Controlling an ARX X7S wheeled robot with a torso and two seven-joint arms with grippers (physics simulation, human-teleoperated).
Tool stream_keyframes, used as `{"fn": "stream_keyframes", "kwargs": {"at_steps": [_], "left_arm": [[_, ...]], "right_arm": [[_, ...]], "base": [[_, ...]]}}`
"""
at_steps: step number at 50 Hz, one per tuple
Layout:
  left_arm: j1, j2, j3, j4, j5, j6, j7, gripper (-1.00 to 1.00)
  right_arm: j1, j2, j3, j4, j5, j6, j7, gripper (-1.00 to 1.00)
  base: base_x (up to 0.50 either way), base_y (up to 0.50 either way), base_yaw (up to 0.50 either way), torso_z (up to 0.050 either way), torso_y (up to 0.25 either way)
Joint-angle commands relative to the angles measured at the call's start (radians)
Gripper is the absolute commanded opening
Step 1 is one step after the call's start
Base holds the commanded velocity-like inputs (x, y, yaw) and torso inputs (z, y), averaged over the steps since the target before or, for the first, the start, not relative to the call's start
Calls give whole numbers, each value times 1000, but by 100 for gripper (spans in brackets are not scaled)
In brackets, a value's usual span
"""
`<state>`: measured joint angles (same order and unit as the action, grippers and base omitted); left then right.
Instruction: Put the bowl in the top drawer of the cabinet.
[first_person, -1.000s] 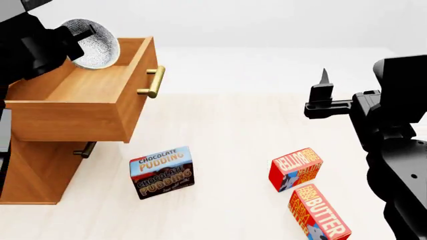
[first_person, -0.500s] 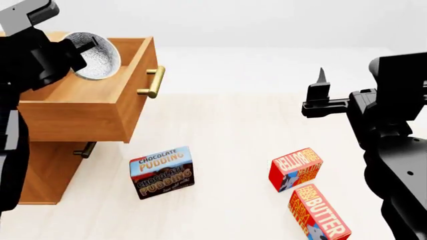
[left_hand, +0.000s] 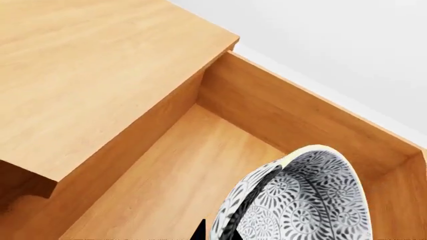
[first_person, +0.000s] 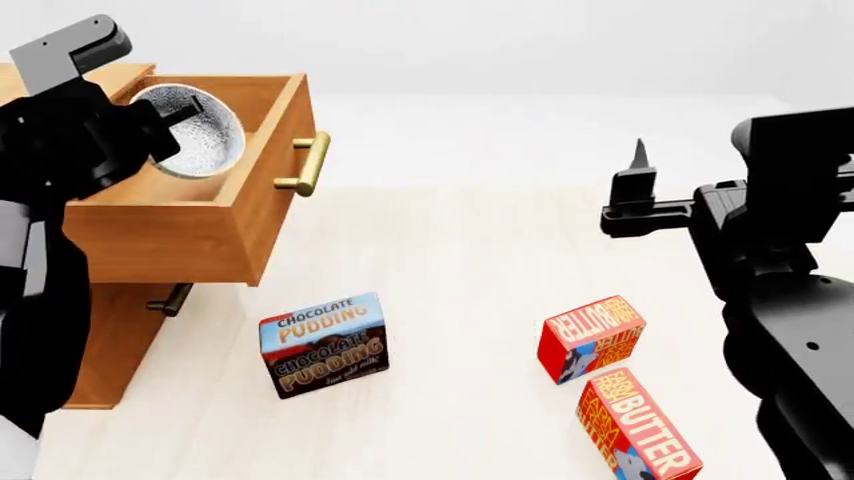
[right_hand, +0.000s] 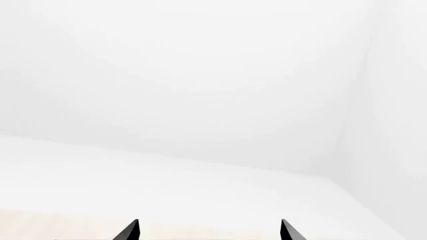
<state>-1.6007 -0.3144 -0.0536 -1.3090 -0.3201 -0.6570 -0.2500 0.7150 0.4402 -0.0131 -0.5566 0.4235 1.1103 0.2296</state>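
Observation:
The bowl (first_person: 198, 128) is white with a grey-blue pattern. It is tilted on edge inside the pulled-out top drawer (first_person: 160, 238) of the orange-brown cabinet (first_person: 91, 350). My left gripper (first_person: 151, 128) is shut on the bowl's rim. In the left wrist view the bowl (left_hand: 308, 199) hangs over the drawer's wooden floor (left_hand: 175, 175), and my left gripper (left_hand: 217, 233) pinches its rim. Whether the bowl touches the floor cannot be seen. My right gripper (first_person: 638, 186) is raised over the table at the right and stands open, with nothing in it (right_hand: 210, 231).
The drawer's brass handle (first_person: 306, 165) sticks out toward the table, with the lower drawer's handle (first_person: 171, 298) beneath. A chocolate pudding box (first_person: 324, 343) stands in front of the cabinet. Two butter boxes (first_person: 590, 335) (first_person: 638, 425) lie at the front right.
My left arm has carried the bowl down from above the drawer's far edge into the drawer. The right gripper has drifted slightly to the left.

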Motion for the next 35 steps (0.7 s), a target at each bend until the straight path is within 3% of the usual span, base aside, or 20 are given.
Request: {"fn": "stream_keyframes", "kwargs": {"at_steps": [1,11,12,35], "left_arm": [[7,8,-124,1,129,3,20,-100],[12,11,-187,1,193,2,31,-100],[10,11,-192,1,198,-1,34,100],[-37,15,-247,1,279,-1,70,100]], "right_arm": [[-2,-2,-7,8,-1,-8,3,100],[2,-2,-12,10,1,-7,6,100],[2,-2,-13,11,1,-7,6,100],[12,-1,-17,13,9,-4,10,100]], "base": [[0,0,0,0,0],[0,0,0,0,0],[0,0,0,0,0],[0,0,0,0,0]]}}
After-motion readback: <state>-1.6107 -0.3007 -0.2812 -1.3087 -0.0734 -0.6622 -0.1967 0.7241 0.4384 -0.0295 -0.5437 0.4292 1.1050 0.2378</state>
